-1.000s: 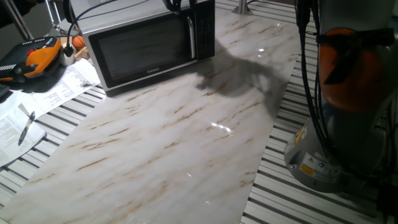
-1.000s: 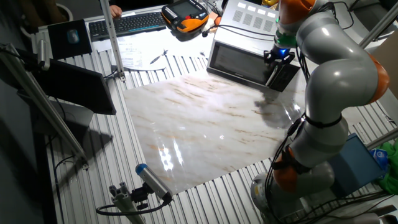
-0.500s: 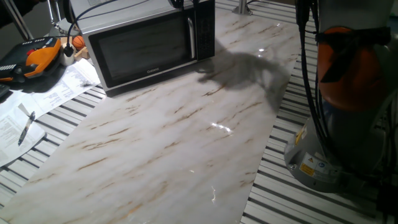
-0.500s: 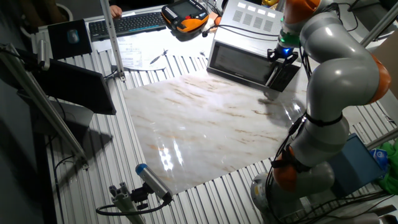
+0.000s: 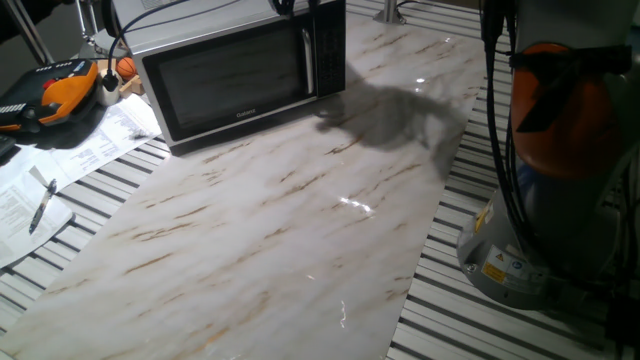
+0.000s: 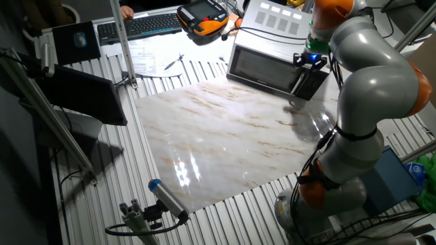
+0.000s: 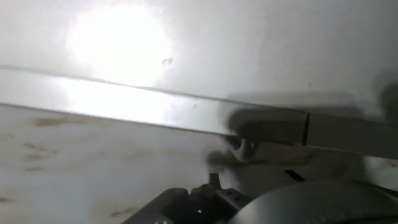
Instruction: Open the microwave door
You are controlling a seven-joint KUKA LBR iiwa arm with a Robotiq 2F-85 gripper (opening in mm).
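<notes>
Apparently shut, one microwave door (image 5: 238, 75) fronts one microwave (image 6: 272, 51).

The pincer (image 6: 308, 61) is showing as a small dark shape by the microwave (image 6: 272, 62) top corner in the other fixed view, its jaws standing part open. In one fixed view the top edge is cutting off all but its fingertips. The hand view is blurring, with glare washing out the microwave's surface.

microwave door (image 5: 235, 78) | white brand lettering | too small to read
</notes>
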